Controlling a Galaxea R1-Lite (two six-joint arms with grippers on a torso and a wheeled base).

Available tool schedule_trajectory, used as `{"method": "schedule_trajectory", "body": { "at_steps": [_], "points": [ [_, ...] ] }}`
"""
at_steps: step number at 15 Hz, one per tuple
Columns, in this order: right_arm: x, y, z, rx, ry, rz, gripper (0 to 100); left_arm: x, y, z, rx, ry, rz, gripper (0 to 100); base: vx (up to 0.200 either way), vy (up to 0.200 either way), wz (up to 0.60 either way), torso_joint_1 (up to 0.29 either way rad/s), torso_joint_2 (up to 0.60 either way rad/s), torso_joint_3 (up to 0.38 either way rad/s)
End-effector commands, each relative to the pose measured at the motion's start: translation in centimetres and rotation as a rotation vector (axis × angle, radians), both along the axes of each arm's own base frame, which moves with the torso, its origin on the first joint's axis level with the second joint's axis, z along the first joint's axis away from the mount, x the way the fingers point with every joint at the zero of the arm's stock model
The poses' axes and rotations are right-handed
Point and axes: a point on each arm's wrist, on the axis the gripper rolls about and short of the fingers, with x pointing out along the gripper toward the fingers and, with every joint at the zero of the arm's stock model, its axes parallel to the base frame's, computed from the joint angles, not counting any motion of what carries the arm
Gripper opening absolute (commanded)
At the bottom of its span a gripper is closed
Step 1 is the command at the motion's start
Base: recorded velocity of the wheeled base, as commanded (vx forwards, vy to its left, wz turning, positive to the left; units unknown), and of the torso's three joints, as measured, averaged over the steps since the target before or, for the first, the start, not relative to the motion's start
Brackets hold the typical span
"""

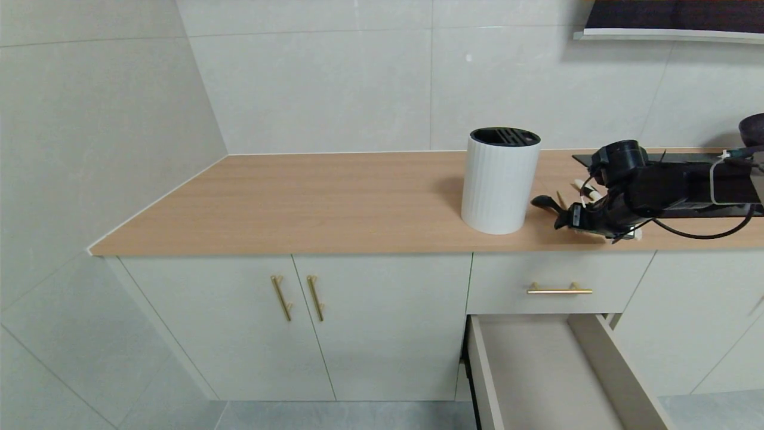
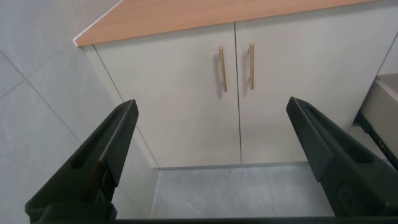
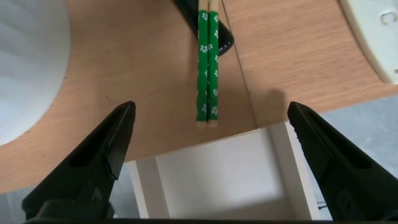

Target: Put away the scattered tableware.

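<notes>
Tableware is lying loose on the wooden counter [image 1: 334, 197], so you are only just starting. Nothing is looking put away yet.

In the head view, you are seeing one white holder [image 1: 500, 179] standing up on the counter, with black slots on top. Just beside it, one black spoon [image 1: 542, 202] is lying flat. Your right claw [image 1: 582, 216] is hanging low over that spot, near the counter's front edge. Below, one drawer [image 1: 480, 370] is sitting pulled out. Above it, one shut drawer front is showing one gold handle [image 1: 560, 291].

In the left wrist view, your left claw [image 2: 209, 109] is spreading its fingers wide and gripping nothing. It is pointing level in front of two cupboard doors [image 2: 186, 99]. Each door is wearing one gold handle, so you are counting two there.

In the right wrist view, your right claw is spreading its fingers wide too, and it is holding nothing. Two green chopsticks [image 3: 208, 62] are lying side by side, touching each other, in the gap between the fingers. Their near ends are sitting close to the counter's edge. Their far part is lying across the black spoon. One white round thing [image 3: 376, 37] is peeking in at the side, and you cannot tell if it is a plate.

So you are looking at two chopsticks and one spoon waiting to go away. Grabbing the chopsticks is probably coming first.
</notes>
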Motion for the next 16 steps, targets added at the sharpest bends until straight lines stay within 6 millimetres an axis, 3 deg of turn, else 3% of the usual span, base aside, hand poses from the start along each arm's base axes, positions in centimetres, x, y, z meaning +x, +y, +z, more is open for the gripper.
{"method": "schedule_trajectory", "body": {
  "at_steps": [1, 3, 4, 13, 16],
  "points": [
    [0.2, 0.0, -0.2, 0.001, -0.001, -0.002, 100, 0.0, 0.0, 0.0, 0.0, 0.002, 0.001, 100, 0.0, 0.0, 0.0, 0.0, 0.0, 0.0],
    [0.3, 0.0, -0.2, 0.008, -0.002, -0.008, 100, 0.0, 0.0, 0.0, 0.0, -0.001, 0.001, 100, 0.0, 0.0, 0.0, 0.0, 0.0, 0.0],
    [0.3, -0.1, -0.2, 0.009, -0.002, -0.011, 0, 0.0, 0.0, 0.0, 0.0, 0.002, 0.001, 100, 0.0, 0.0, 0.0, 0.0, 0.0, 0.0],
    [0.5, -0.6, -0.1, 0.01, -0.011, -0.023, 0, 0.0, 0.0, 0.0, 0.0, 0.0, 0.001, 100, 0.0, 0.0, 0.0, 0.0, 0.0, 0.0],
    [-0.8, -0.7, 2.2, 0.02, -0.051, -0.027, 0, 0.0, 0.0, 0.0, 0.0, 0.0, 0.001, 100, 0.0, 0.0, 0.0, 0.0, 0.0, 0.0]
  ]
}}
